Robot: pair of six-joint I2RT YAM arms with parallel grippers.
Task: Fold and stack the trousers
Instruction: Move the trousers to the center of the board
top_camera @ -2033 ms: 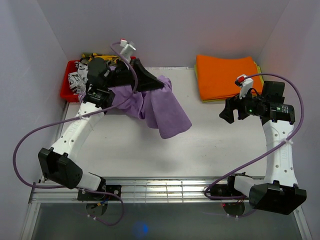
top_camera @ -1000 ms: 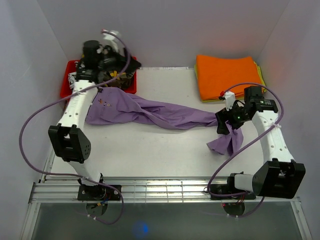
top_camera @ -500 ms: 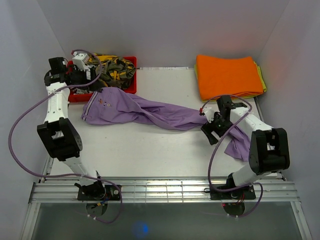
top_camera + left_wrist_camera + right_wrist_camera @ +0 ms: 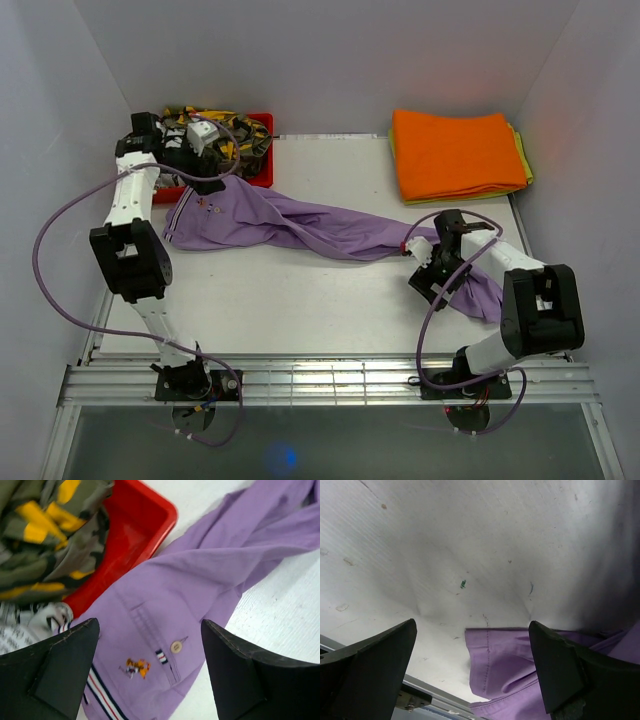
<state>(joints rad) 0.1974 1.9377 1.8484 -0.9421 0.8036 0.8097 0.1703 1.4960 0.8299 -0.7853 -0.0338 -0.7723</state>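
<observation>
The trousers [image 4: 300, 225] lie stretched across the table [image 4: 300, 300], waistband against the red bin [image 4: 130, 535], while the left gripper [image 4: 150, 625] over the waistband and the right gripper [image 4: 472, 625] over a hem both gape wide, holding nothing.

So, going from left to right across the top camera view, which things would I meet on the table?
First the red plastic tray holding camouflage garments → then the folded orange cloth. The lilac-purple trousers stretch across most of that width, so they have no clear place in the order.
</observation>
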